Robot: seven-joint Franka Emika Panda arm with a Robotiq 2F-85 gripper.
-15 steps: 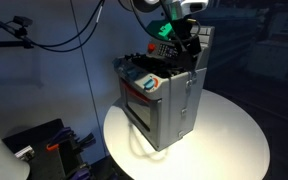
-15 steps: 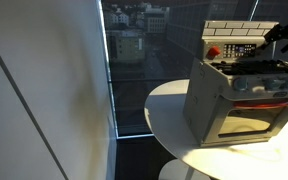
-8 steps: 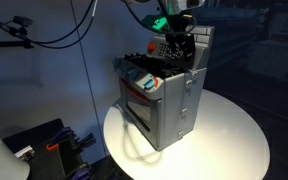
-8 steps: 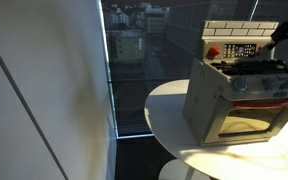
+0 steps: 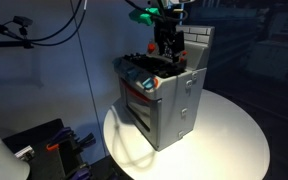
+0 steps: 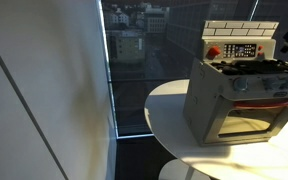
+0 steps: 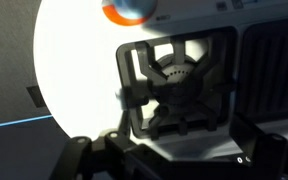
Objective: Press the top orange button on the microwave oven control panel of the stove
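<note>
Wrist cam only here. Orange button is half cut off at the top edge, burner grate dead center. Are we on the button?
Observer: No. In an exterior view the gripper hangs at one end of the control panel.
Operator: And the button?
Observer: The orange button sits at the opposite end of that panel, well apart from the gripper.
Operator: Height?
Observer: In an exterior view the gripper is over the top of the stove, about level with the panel, not down on the burners.

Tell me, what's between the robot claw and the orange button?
In an exterior view, the dark keypad sits between the gripper and the orange button.
</note>
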